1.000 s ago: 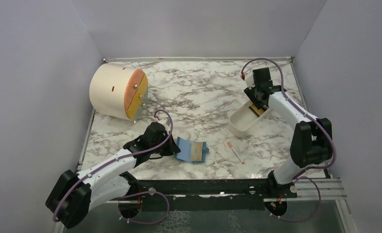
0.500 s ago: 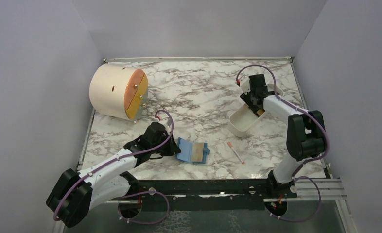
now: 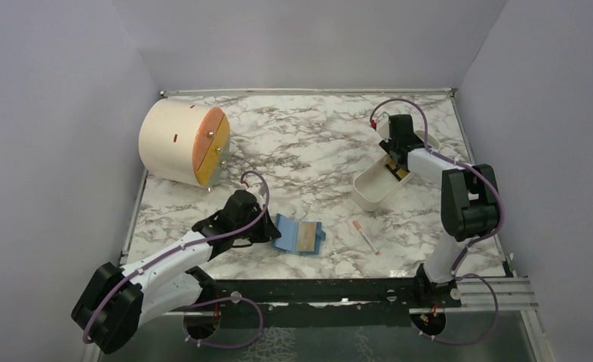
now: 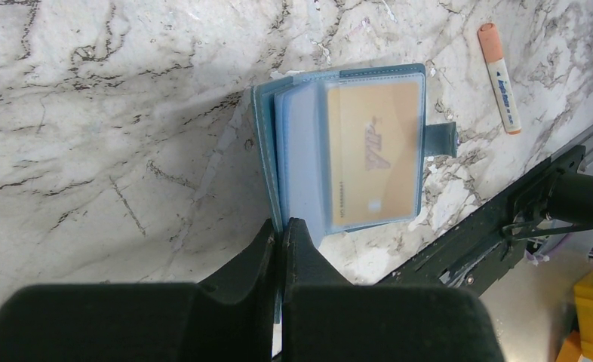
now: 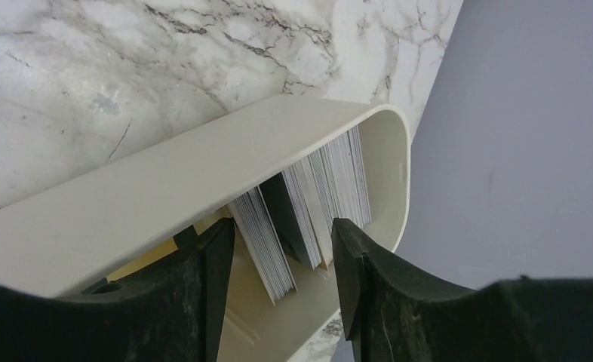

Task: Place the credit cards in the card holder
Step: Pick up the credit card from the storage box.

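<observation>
You see the card holder point(image 4: 265, 143) teal-blue, its card point(image 4: 374, 154) gold-yellow; the table point(image 3: 308, 143) white marble veined grey; the tray point(image 5: 165, 196) cream; the pen point(image 4: 501, 87) white, orange-capped.

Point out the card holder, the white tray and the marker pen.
card holder point(image 4: 301, 162): left wrist view, on its pale blue inner sleeve.
white tray point(image 3: 369, 194): top view, on its near end wall.
marker pen point(image 4: 502, 84): left wrist view, on its white barrel.

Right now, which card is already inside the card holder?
The gold card, lying flat under a clear sleeve of the open teal card holder; the other cards stand on edge in the white tray.
</observation>
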Motion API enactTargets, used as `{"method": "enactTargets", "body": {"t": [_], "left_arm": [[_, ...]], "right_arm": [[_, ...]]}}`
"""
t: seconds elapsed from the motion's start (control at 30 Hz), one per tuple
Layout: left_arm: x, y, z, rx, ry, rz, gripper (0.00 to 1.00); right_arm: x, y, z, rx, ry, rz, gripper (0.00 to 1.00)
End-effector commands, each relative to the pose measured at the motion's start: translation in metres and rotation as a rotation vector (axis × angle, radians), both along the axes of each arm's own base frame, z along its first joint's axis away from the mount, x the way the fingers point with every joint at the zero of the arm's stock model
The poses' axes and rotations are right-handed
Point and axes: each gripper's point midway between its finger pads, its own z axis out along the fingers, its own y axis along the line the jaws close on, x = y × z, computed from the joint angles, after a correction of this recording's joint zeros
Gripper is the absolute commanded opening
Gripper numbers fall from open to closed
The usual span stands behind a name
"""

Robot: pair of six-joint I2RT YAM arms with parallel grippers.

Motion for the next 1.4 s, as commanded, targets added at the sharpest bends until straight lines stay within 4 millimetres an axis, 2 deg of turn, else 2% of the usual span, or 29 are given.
{"method": "enactTargets", "body": {"t": [0.0, 0.2, 0.6, 0.8, 1.0, 1.2, 1.37], "left_arm": [[0.005, 0.001, 0.005, 0.003, -0.027, 0.006, 0.00], [0.006, 0.000, 0.004, 0.004, -0.025, 0.007, 0.00], [0.006, -0.001, 0.003, -0.003, -0.020, 0.007, 0.00], [0.004, -0.001, 0.002, -0.002, -0.018, 0.006, 0.00], [0.004, 0.001, 0.001, -0.001, -0.018, 0.012, 0.00], [0.004, -0.003, 0.004, -0.020, -0.018, 0.009, 0.00], [0.004, -0.003, 0.006, -0.023, -0.018, 0.012, 0.00]], "right_arm": [[0.018, -0.004, 0.012, -0.018, -0.074, -0.005, 0.49], [0.021, -0.007, 0.004, -0.002, -0.048, 0.004, 0.40], [0.025, -0.011, 0.017, -0.012, -0.080, -0.001, 0.25], [0.024, -0.010, 0.011, -0.003, -0.056, 0.006, 0.14], [0.021, -0.008, 0.017, 0.026, -0.051, -0.001, 0.06], [0.014, -0.002, 0.026, 0.078, -0.029, -0.011, 0.01], [0.004, 0.004, 0.035, 0.126, 0.005, -0.008, 0.01]]}}
